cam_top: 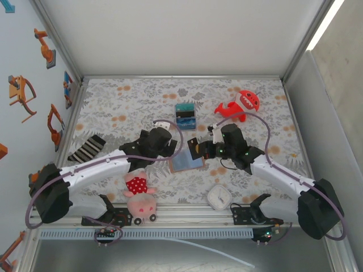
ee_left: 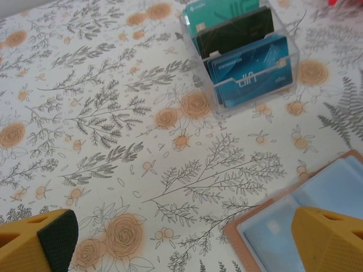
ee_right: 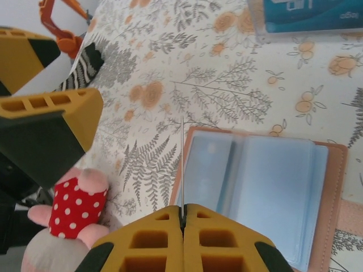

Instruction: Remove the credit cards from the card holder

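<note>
Left fingers (ee_left: 39, 243) stand spread wide with nothing between them, hovering well above the floral surface (cam_top: 130, 102). In the left wrist view 1 yellow tip sits over bare cloth and the other over a corner of the card holder (ee_left: 272, 238). Far to the left, a black-and-white striped sock (cam_top: 87, 148) lies near the surface's edge. A pink pig toy (cam_top: 139, 195) in a red dotted dress lies at the near edge, beneath the left arm. The card holder lies open and flat near the middle of the surface, its blue-grey lining up inside a tan leather border. A sleeved card (ee_left: 275, 228) shows its chip faintly through the plastic. Beyond the holder, well apart, a clear box (ee_left: 244, 51) holds 3 cards upright: teal, black and blue. Right fingers (ee_right: 182, 238) are pressed together on a credit card (ee_right: 182, 164). The right wrist view shows it edge-on, a thin line rising from the seam between the 2 pads along one edge of the holder. Whether it touches the holder cannot be told. A white clock (cam_top: 218, 196) lies near the right arm's base. A red toothy plush (cam_top: 241, 105) rests at the far right.
</note>
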Robot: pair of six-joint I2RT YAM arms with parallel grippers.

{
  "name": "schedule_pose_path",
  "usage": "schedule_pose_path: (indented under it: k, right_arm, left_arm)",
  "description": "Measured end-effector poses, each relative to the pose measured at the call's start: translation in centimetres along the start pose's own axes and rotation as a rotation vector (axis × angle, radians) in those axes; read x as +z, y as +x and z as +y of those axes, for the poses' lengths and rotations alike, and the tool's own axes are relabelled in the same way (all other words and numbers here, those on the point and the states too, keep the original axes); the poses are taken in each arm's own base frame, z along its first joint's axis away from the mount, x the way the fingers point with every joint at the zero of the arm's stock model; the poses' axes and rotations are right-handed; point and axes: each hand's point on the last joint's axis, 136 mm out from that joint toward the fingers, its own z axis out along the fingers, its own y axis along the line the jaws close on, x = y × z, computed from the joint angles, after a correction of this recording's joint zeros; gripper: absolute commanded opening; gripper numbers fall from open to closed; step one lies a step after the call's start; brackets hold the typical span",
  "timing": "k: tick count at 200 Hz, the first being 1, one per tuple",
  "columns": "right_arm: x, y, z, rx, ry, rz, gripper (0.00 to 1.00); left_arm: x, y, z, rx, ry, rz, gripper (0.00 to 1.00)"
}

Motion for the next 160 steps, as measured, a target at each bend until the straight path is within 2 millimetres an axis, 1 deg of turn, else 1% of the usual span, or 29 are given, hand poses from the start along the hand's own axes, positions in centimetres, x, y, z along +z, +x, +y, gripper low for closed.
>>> schedule_pose_path:
  k: [26, 41, 57, 69, 85, 94, 106, 116, 126, 143, 160]
  right_arm:
    - [0.0, 0.6, 1.4, -0.075, -0.048, 0.043, 0.0]
    - [-0.1, 0.9, 2.7, -0.14, -0.079, 0.073, 0.0]
    - [-0.4, 0.6, 4.2, -0.201, -0.111, 0.087, 0.0]
    - [-0.5, 0.4, 5.0, -0.242, -0.137, 0.092, 0.0]
    - [-0.7, 0.4, 5.7, -0.28, -0.168, 0.104, 0.0]
    - [-0.7, 0.5, 6.0, -0.299, -0.185, 0.114, 0.0]
    - [-0.8, 0.8, 6.4, -0.319, -0.209, 0.13, 0.0]
    - [-0.9, 1.0, 6.7, -0.339, -0.231, 0.141, 0.0]
    - [-1.0, 1.1, 7.1, -0.356, -0.249, 0.15, 0.0]
    - [-1.3, 1.2, 7.8, -0.391, -0.284, 0.163, 0.0]
    - [-1.6, 1.1, 8.7, -0.423, -0.318, 0.172, 0.0]
  left_arm:
    - [-1.0, -1.1, 0.1, -0.065, 0.096, -0.029, 0.97]
    - [-1.5, -1.4, 0.1, -0.106, 0.172, -0.041, 0.97]
    - [-2.0, -1.5, 0.1, -0.135, 0.25, -0.046, 0.97]
    - [-2.6, -1.6, -0.1, -0.148, 0.312, -0.048, 0.97]
    - [-3.4, -1.7, -0.6, -0.149, 0.402, -0.052, 0.97]
    - [-3.9, -1.7, -1.1, -0.142, 0.453, -0.055, 1.0]
    - [-4.6, -1.5, -1.7, -0.13, 0.519, -0.055, 0.94]
    - [-5.3, -1.4, -2.4, -0.114, 0.577, -0.058, 0.87]
    - [-5.9, -1.2, -3.1, -0.089, 0.631, -0.061, 0.84]
    - [-6.9, -1.0, -4.1, -0.06, 0.713, -0.064, 0.76]
    - [-7.5, -0.8, -4.9, -0.033, 0.772, -0.063, 0.72]
